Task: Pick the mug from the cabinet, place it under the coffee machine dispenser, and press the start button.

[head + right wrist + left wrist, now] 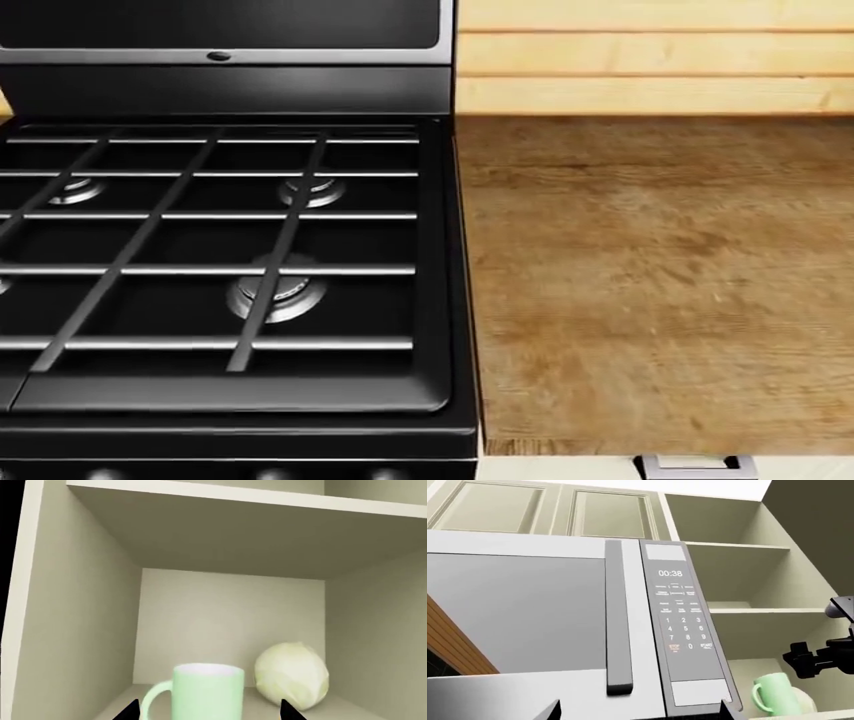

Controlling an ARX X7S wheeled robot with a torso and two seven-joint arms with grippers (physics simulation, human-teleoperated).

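Two dark fingertips of my right claw [208,709] are spread, gripping nothing, framing the mug [203,692] upright on the bottom cabinet shelf [360,709] beside a pale cabbage [292,676], lined up to grasp; left claw state: open, empty.

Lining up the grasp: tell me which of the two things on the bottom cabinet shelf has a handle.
The mug, pale mint green and cylindrical, with a loop handle on its side. The pale rounded cabbage-like item beside it has none. The mug sits between the right hand's fingertips.
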